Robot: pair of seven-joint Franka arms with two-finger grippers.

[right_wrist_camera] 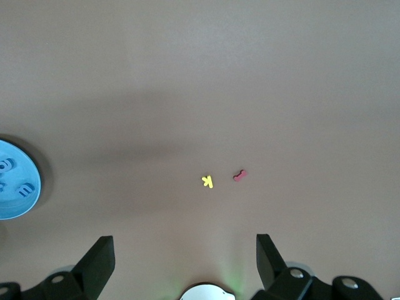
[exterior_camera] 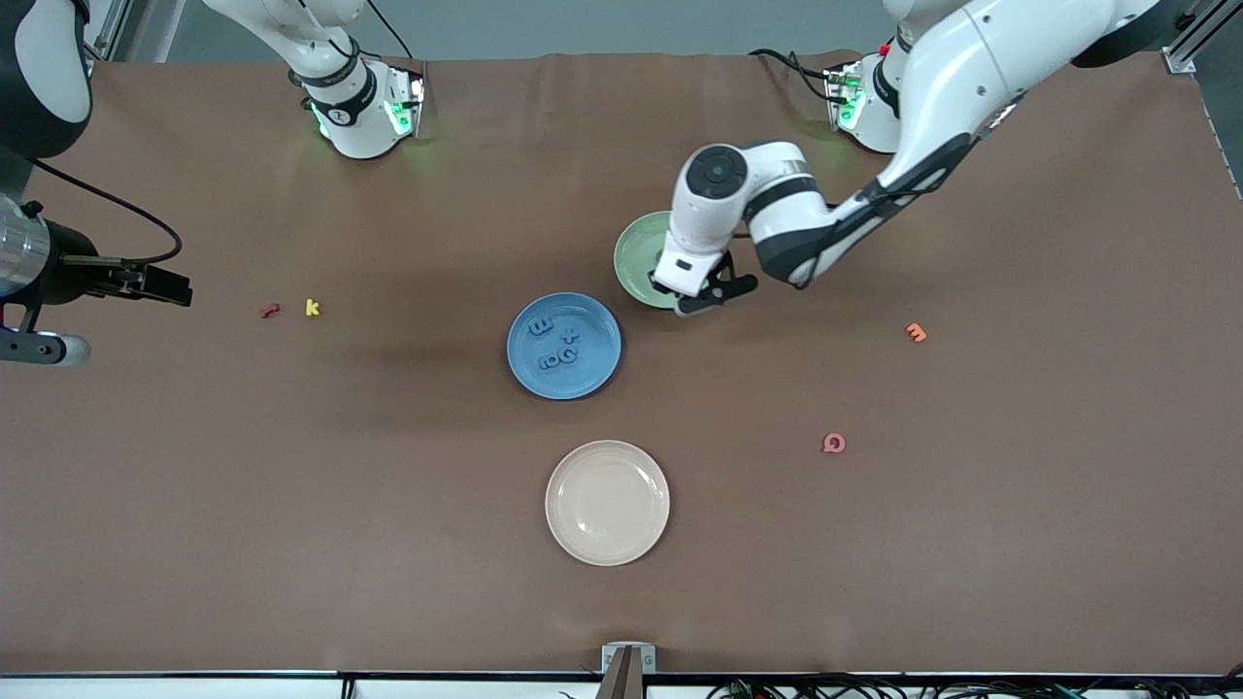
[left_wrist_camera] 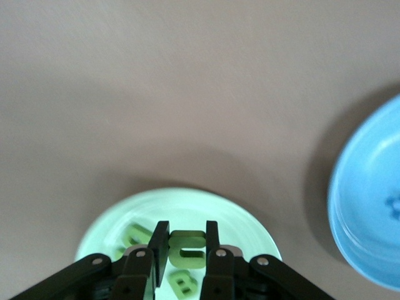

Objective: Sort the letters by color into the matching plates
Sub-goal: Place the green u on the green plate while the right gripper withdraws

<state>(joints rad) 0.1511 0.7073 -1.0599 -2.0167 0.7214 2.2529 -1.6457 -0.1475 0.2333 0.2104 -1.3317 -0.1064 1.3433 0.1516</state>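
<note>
A green letter [left_wrist_camera: 187, 249] is pinched in the left gripper [left_wrist_camera: 186, 250] just over the green plate [left_wrist_camera: 250, 226], where two more green letters show. The blue plate [exterior_camera: 564, 346], beside it and nearer the camera, holds four blue letters [exterior_camera: 554, 344]. Sorting looks nearly finished. The right gripper [right_wrist_camera: 184, 262] waits spread wide above the table's edge.

1. I see a wide table [exterior_camera: 291, 505] covered in a matte brown sheet, filling nearly the whole front view.
2. Along its edge farthest from the front camera, the sheet ripples slightly against a grey floor [exterior_camera: 583, 24].
3. An aluminium frame rail [exterior_camera: 1190, 39] crosses one corner.
4. Black cables [exterior_camera: 796, 687] bunch along the edge nearest the front camera.
5. Lighting is soft and even.
</note>
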